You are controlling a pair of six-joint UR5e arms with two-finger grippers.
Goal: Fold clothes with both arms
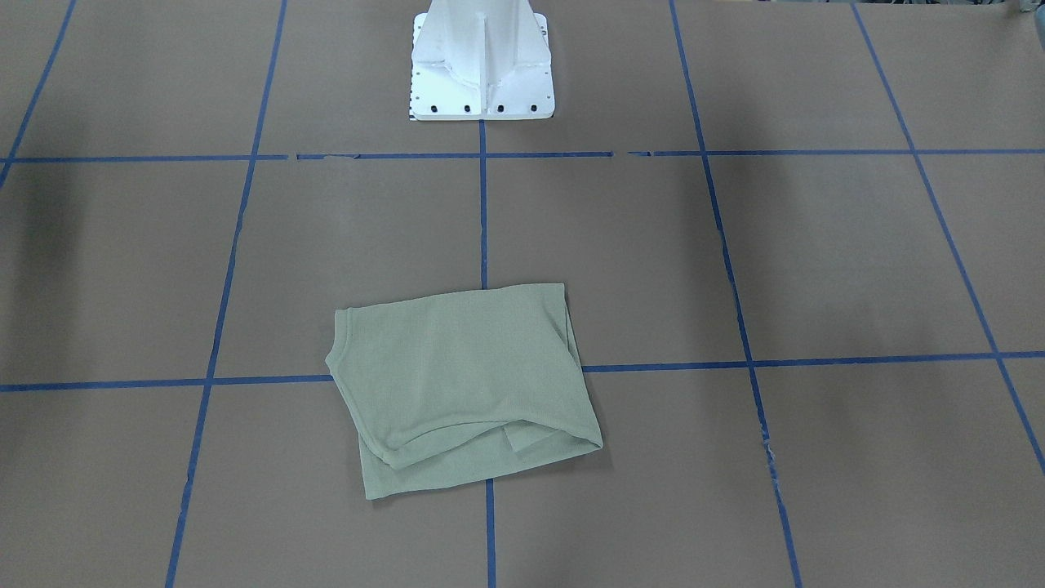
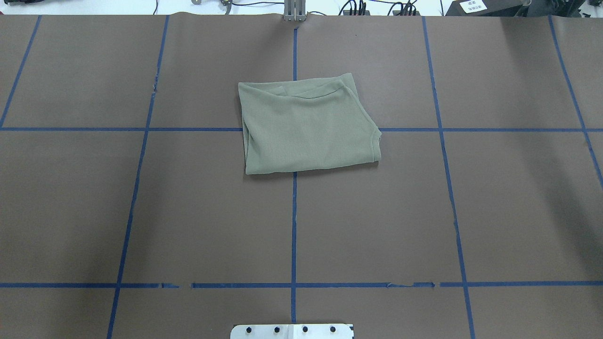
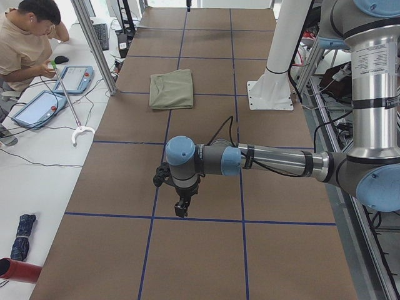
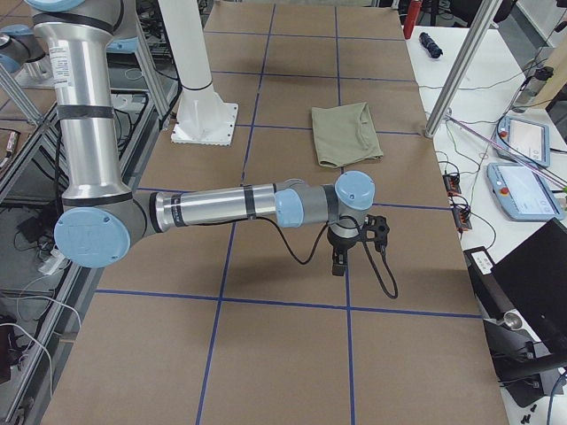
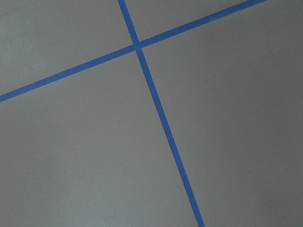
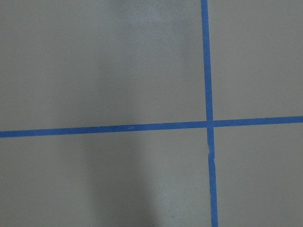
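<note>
The green knit shirt (image 2: 306, 126) lies folded compactly, well apart from the left claw (image 3: 181, 210) and the right claw (image 4: 339, 260); the folding seems finished. Whether either claw is spread, I cannot tell.

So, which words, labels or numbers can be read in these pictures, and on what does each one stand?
None can be read.
white label beyond the table's far edge: print too small to read.
shirt: no logo or tag text shows.

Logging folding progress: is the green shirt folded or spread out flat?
Folded. The shirt lies as a compact, roughly square bundle, with layered edges showing along one side and no sleeves sticking out.
</note>
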